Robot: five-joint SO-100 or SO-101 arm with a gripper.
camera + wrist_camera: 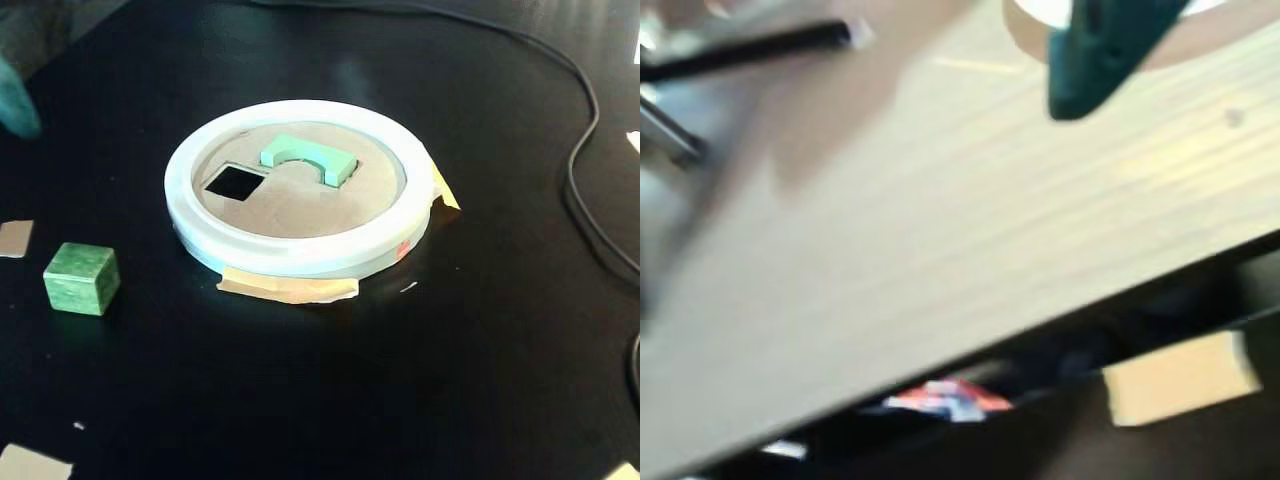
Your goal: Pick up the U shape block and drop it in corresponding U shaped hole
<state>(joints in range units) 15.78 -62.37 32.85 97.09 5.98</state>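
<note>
**Fixed view first: U block parked on the ring's insert**

Fixed view: U block (308, 158), mint green, lying on the cardboard insert inside the white ring (300, 250), toward the far side of it. Looks seated partly in or over its cutout, can't tell how deep. Square hole (234, 182) open just left of the block, still inside the ring. Green cube (81, 278) well outside the ring to the left on the black table (480, 380). Tape tabs (288, 289) poking out under the ring's near edge. Black cable (580, 150) looping off to the right of the ring. Teal blur at the far left edge, probably arm, not sure.

Wrist view: very blurry. Teal gripper (1095, 85) finger dropping in from the top over a pale wood surface (940, 250), sliver of a white, tan-rimmed object behind it. Only one finger clear, so open or closed: can't tell. Nothing visibly held.

Handling guess: foam or painted wood, light, rigid, not fragile. Best grab probably across the flat outer sides of the arch, not the curved inside.
</note>
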